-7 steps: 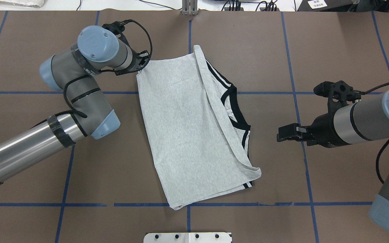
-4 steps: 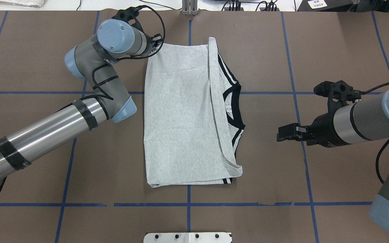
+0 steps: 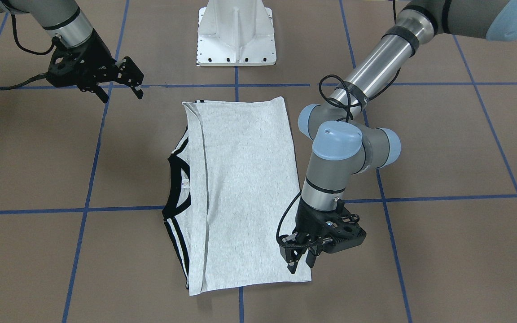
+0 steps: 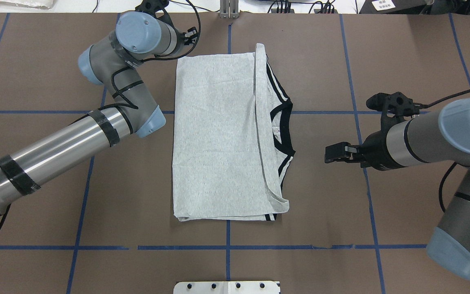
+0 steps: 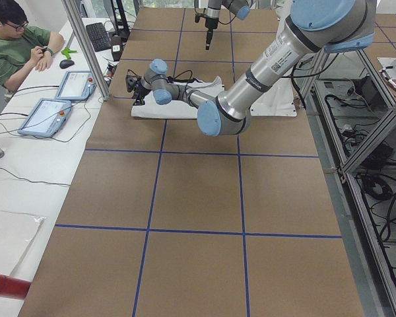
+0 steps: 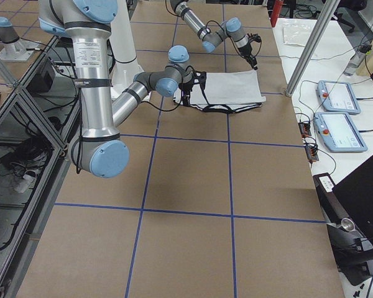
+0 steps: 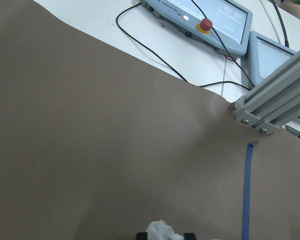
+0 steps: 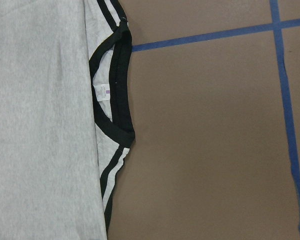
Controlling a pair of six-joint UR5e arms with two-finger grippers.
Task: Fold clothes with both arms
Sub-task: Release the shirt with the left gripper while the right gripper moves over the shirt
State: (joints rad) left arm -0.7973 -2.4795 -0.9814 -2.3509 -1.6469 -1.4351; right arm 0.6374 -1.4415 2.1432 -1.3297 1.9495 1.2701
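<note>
The grey T-shirt [image 4: 218, 139] lies folded lengthwise on the brown table, back side up, with its black collar [image 4: 286, 126] and shoulder stripes at the right edge. The print is hidden. It also shows in the front-facing view [image 3: 245, 193] and the right wrist view [image 8: 40, 125]. My left gripper [image 3: 301, 264] is opening at the shirt's far left corner, a little above the table. A tuft of grey cloth [image 7: 162, 231] shows between its fingers. In the overhead view the left gripper [image 4: 184, 51] is mostly under its wrist. My right gripper [image 4: 328, 153] is open and empty, above the table right of the collar, apart from the shirt.
The white pedestal base [image 3: 236, 36] stands at the near table edge. An aluminium post [image 7: 270, 100] and teach pendants [image 7: 205, 20] lie just beyond the far edge, near the left gripper. Blue tape lines [image 4: 227, 247] grid the table. An operator [image 5: 13, 46] sits beyond the far edge.
My left gripper has pulled the shirt's corner away from the robot and to the right. The shirt swung from slanted to straight. My right gripper has moved a little left, nearer the collar.
</note>
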